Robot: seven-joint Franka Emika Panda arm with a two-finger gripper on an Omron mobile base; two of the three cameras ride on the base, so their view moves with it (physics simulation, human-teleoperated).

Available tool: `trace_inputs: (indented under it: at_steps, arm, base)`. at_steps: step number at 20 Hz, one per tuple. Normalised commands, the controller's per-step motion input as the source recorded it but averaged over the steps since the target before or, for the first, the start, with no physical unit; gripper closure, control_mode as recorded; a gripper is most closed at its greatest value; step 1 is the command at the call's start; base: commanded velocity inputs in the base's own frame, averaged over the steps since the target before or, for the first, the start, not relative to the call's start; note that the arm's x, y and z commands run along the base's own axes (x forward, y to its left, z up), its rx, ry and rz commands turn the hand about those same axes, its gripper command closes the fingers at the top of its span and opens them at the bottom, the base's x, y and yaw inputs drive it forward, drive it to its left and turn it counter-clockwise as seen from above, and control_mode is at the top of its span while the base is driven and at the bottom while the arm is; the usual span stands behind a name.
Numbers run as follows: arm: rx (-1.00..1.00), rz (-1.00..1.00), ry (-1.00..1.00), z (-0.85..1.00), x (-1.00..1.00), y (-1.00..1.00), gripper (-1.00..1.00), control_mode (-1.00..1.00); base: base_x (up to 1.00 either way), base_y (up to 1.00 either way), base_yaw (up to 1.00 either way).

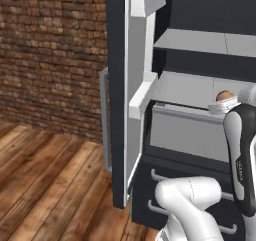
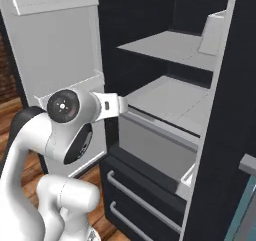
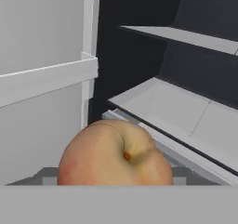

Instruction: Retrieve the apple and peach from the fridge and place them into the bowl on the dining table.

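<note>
One fridge (image 1: 210, 5) stands with its left door (image 1: 127, 85) swung wide. The door carries two white bins (image 1: 142, 97), and the upper one is just below the top of the left base view. To its left are a brick wall (image 1: 50, 50) and a wooden floor (image 1: 45, 185). Inside the fridge, two grey shelves (image 2: 170, 97) can be counted, one above the other, with one pale pull-out bin (image 2: 150, 145) under the lower shelf. Below that are two dark drawers (image 2: 135, 190), each with a grey bar handle. A dark panel on the right edge of the right base view hides that side of the fridge. One white arm (image 2: 30, 145) rises in front of the fridge, and its elbow covers part of the drawers. The gripper (image 1: 223, 102) is out in front of the lower shelf, its fingers spread wide and closed around the one peach (image 3: 114, 158). The peach sits so near the hand camera that the finger tips are largely hidden. In the left base view only the top of the peach shows above the white hand.
</note>
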Motion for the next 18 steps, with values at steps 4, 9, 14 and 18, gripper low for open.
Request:
trace_inputs:
  at_steps: [4, 9, 14, 18]
  arm:
    - [0.0, 0.0, 0.0, 0.0, 0.0, 0.0, 1.0, 1.0]
    - [0.0, 0.0, 0.0, 0.0, 0.0, 0.0, 1.0, 1.0]
    - [0.0, 0.0, 0.0, 0.0, 0.0, 0.0, 1.0, 1.0]
    - [0.0, 0.0, 0.0, 0.0, 0.0, 0.0, 1.0, 1.0]
  base:
    - [-0.67, -0.08, 0.31]
    - [-0.46, 0.07, 0.35]
    - [-0.63, 0.05, 0.42]
    - [-0.62, 0.04, 0.46]
